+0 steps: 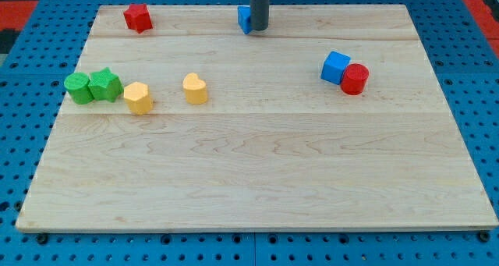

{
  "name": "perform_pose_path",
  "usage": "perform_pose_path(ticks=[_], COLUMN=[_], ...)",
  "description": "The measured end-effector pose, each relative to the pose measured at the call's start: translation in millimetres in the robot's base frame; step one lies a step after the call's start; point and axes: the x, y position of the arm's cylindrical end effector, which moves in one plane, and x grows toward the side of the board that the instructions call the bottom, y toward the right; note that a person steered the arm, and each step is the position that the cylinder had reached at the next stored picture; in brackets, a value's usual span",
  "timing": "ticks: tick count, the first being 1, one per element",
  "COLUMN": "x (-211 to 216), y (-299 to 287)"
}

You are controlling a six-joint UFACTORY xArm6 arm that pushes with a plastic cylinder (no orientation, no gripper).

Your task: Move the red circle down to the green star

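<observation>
Red circle (355,79) is seen touching a blue cube (335,67) at the desk's (257,180) right, well apart from the green star (104,85) on the left. My tip (259,29) is set beside, perhaps touching, a blue block (244,19) at the top; no jawed tool is fitted.

red circle (355,79): is touching the blue cube (335,66), on its right
green star (104,84): is sitting far left, beside the green block (77,88)
my tip (259,30): is standing up top, just right of the small blue block (244,19)
</observation>
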Motion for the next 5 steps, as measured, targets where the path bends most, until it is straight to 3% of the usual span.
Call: perform_pose_path(ticks=[4, 5], x=[17.7, 48.3], y=[4.6, 15.5])
